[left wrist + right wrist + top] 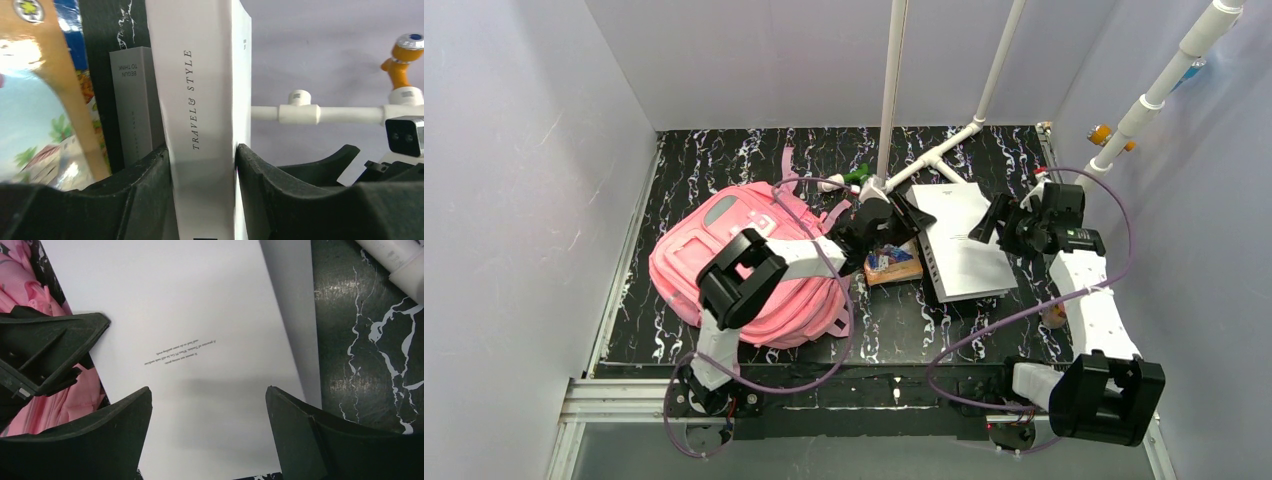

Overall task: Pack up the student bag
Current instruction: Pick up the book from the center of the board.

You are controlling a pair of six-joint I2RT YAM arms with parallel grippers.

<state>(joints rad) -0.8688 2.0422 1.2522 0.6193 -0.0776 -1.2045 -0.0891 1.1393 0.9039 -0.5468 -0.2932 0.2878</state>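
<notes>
One pink bag lies at the table's left, soft, its lighter front with the grey strip facing up, partly under the left arm. The left wrist view shows the left gripper clamped on the white book at its lettered spine, grey book just beside. Right gripper hangs wide open over the white cover. Colourful book lies between bag and white book. Pipe frame stands at the far side.

Overhead view looks down on the table; both close wrist views share the white book.
</notes>
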